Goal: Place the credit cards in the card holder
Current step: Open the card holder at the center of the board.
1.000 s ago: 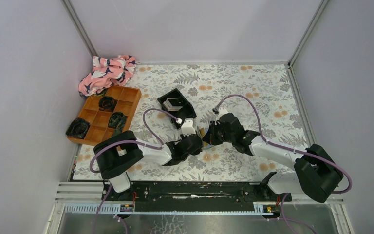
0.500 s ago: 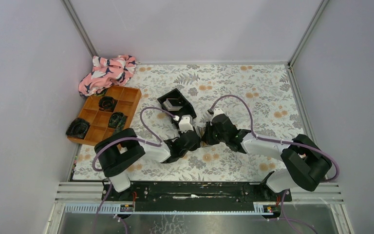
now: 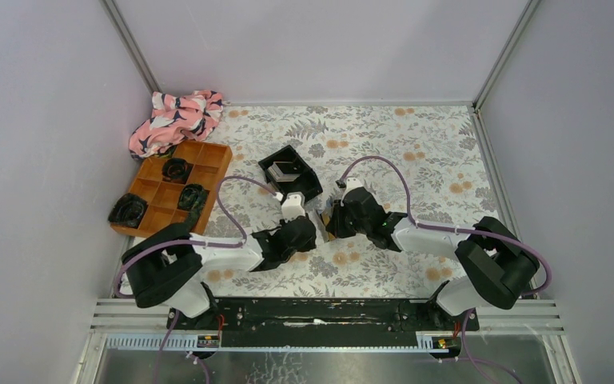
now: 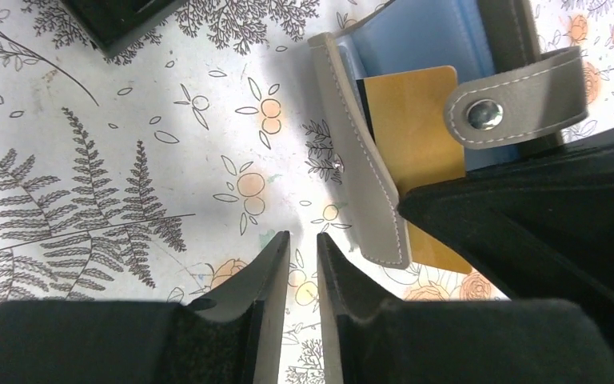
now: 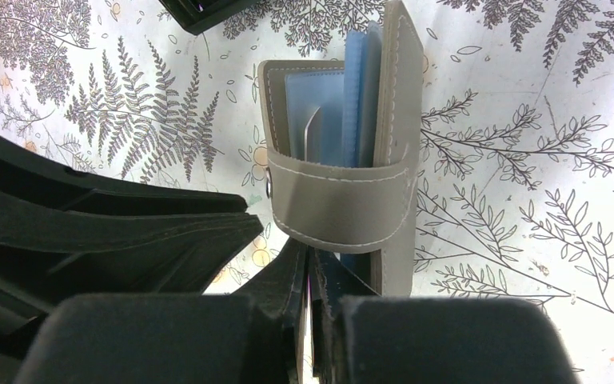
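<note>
The right gripper (image 5: pixel 310 268) is clamped tight on one end of the flat grey-taupe stitched folding card holder (image 5: pixel 344 204), near the middle of the floral-patterned counter (image 3: pixel 416 136). Whether the holder touches the counter I cannot tell. Its snap strap wraps across the front, and blue-grey leaves show inside. A thin rectangular gold credit card (image 4: pixel 410 128) sits partly in the holder, between the grey cover and the blue lining. The left gripper (image 4: pixel 299 244) hangs just beside the holder, its jaws a narrow gap apart and holding nothing. The black square plastic tray (image 3: pixel 310 178) lies just beyond the two grippers, toward the far edge. The orange compartment tray (image 3: pixel 212 160) sits by the left edge.
</note>
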`<state>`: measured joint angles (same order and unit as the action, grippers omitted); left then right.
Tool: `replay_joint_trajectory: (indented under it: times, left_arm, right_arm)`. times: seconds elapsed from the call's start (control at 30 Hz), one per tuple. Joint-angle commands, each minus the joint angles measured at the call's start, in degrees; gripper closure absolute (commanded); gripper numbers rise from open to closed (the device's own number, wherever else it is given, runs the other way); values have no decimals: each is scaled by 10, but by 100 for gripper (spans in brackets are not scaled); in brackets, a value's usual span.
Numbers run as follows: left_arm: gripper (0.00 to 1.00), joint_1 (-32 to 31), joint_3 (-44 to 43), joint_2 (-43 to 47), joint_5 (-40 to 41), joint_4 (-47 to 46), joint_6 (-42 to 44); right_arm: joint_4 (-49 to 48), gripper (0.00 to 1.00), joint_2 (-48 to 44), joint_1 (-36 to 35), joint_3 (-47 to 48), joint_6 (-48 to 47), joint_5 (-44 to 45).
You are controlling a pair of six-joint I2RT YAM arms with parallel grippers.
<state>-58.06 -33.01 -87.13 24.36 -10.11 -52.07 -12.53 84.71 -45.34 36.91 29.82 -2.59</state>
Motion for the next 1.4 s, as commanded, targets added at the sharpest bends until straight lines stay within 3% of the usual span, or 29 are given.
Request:
replay_joint_trajectory:
  times: [0.0, 0.27, 0.53, 0.73, 1.37]
  left_arm:
    - [74, -5, -21, 38, 18, 47, 9]
    - [68, -6, -36, 74, 77, 44, 18]
    - [61, 5, -114, 31, 108, 49, 55]
    - [61, 22, -135, -20, 89, 50, 56]
    - [70, 32, -69, -90, 69, 10, -7]
  right_arm:
    - [57, 95, 13, -12, 1, -9, -8]
    - [59, 95, 17, -14, -4, -13, 0]
    - [64, 95, 15, -16, -1, -15, 3]
    - [69, 95, 8, -16, -2, -17, 7]
    - [79, 96, -23, -16, -8, -14, 17]
